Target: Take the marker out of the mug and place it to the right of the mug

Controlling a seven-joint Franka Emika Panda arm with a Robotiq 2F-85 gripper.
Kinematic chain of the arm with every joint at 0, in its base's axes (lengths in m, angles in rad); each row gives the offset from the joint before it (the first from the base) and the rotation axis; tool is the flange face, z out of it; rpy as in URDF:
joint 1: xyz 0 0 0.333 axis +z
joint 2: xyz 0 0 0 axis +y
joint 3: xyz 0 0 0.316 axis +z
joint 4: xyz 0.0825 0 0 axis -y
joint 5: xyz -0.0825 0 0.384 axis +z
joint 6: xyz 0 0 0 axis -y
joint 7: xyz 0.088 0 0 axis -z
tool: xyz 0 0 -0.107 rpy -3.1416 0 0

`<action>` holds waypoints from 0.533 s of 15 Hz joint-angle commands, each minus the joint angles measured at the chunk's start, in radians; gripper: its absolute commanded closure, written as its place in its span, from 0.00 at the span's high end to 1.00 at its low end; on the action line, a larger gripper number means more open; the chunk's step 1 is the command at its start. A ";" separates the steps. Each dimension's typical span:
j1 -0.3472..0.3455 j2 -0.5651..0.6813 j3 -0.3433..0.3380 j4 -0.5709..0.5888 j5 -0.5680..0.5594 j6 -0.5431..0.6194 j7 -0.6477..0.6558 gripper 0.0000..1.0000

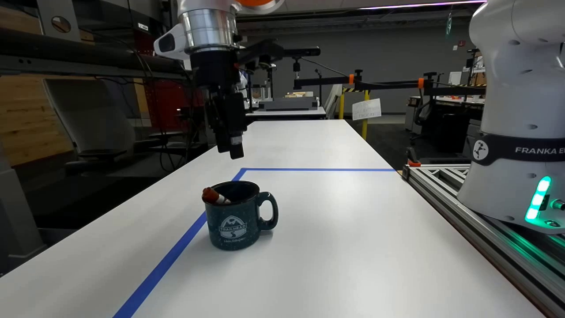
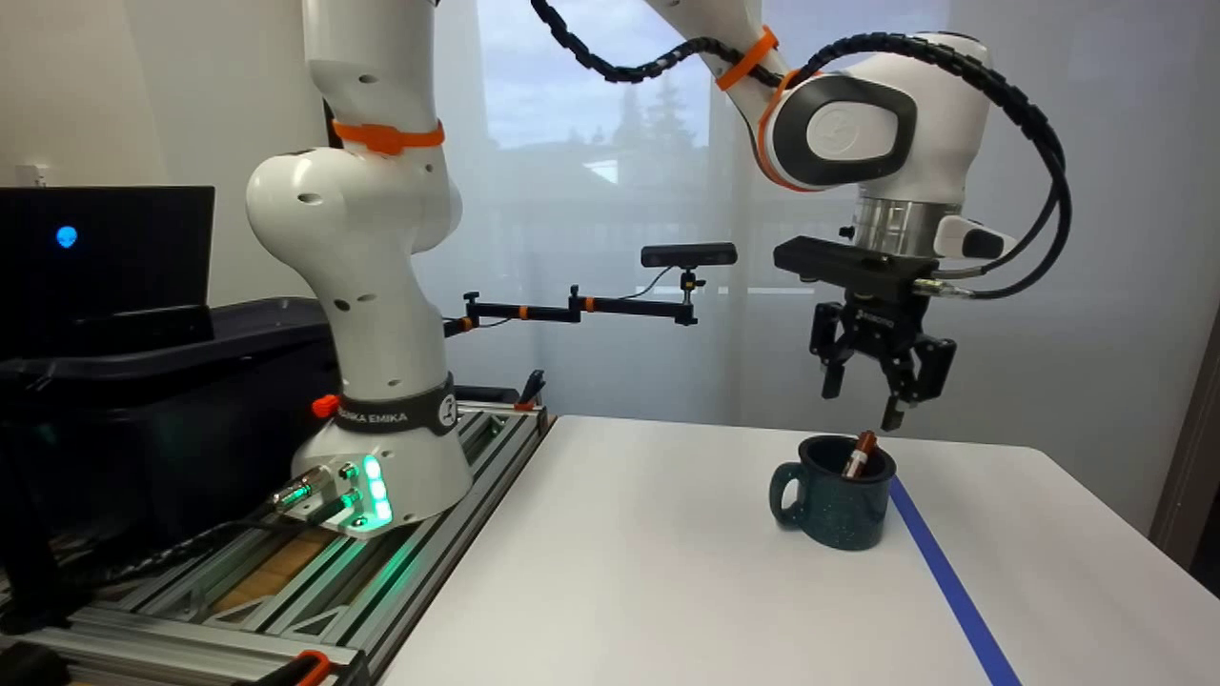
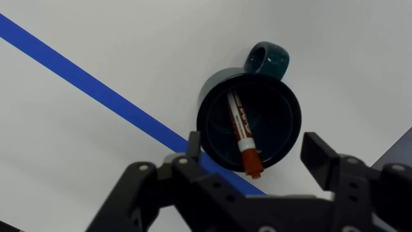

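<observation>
Wrist view: gripper (image 3: 256,149) nearest, black and hard-edged, jaws wide apart; below it the mug (image 3: 270,119), upright, mouth facing up, with the marker (image 3: 243,132) inside; marker lies at a slant, rust-red cap jutting past the rim, white collar, printed barrel, lower end toward the handle side; mug squat and round, glossy dark blue-green flecked pale, thick loop handle, a "TRAILHEAD" emblem (image 1: 232,227) on its side in an exterior view. Blue tape (image 3: 96,89) runs straight, just beside the mug, flat on a smooth white tabletop (image 3: 128,64); in both exterior views the gripper hangs above the mug, apart from it. Farther back, in an exterior view, a rounded white robot base (image 2: 419,476) on ridged metal rails (image 2: 429,553); near it a dark, plastic-looking tub (image 2: 191,457), contents hidden; behind, a sheer pale covering (image 2: 572,381) across the window (image 2: 591,124), tree shapes faint through it; in an exterior view, a flat grey wall (image 1: 397,57), farthest off.
</observation>
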 commanded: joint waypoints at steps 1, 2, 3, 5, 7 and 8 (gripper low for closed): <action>-0.005 0.024 0.020 0.014 -0.024 0.022 -0.001 0.49; -0.005 0.030 0.025 0.017 -0.023 0.017 -0.008 0.42; -0.004 0.037 0.029 0.021 -0.029 0.020 -0.007 0.33; -0.004 0.047 0.035 0.025 -0.040 0.021 -0.002 0.18; -0.005 0.057 0.039 0.029 -0.045 0.022 -0.003 0.04; -0.006 0.064 0.041 0.032 -0.046 0.024 -0.003 0.00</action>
